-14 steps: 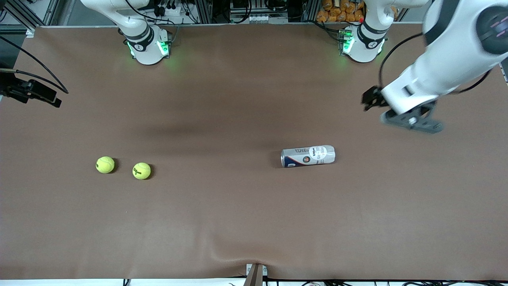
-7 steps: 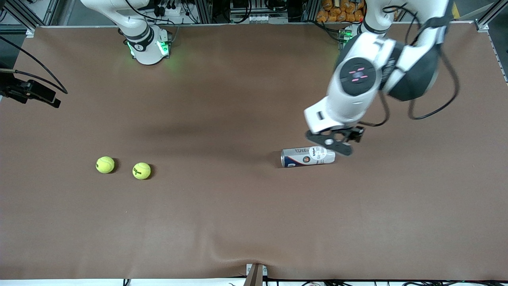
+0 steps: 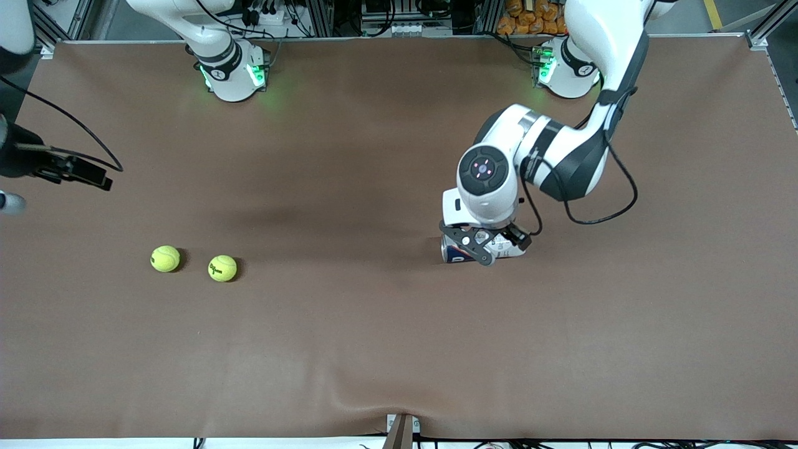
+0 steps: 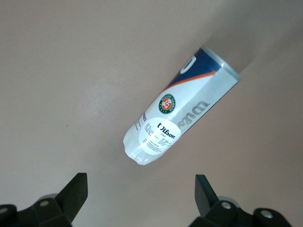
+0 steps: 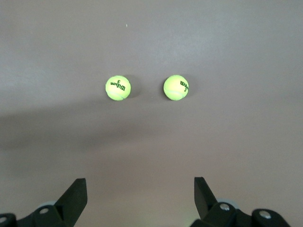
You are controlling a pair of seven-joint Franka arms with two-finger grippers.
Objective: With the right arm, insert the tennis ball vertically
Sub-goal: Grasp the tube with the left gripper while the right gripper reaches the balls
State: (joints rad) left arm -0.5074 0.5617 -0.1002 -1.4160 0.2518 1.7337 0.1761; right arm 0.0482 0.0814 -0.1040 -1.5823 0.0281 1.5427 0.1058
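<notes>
Left gripper well above the toppled tube, jaws spread diagonal to its long axis; right gripper aloft, open, eyeing both tennis balls.

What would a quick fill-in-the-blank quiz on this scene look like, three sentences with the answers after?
1. The tennis ball can is not upright; it lies on its ____ on the brown table.
2. The number of tennis balls on the table, one beside the other, is ____.
3. The left gripper is over the can with its fingers ____, while the right gripper is over bare table, its camera on the balls.

Missing words: side; two; open
</notes>
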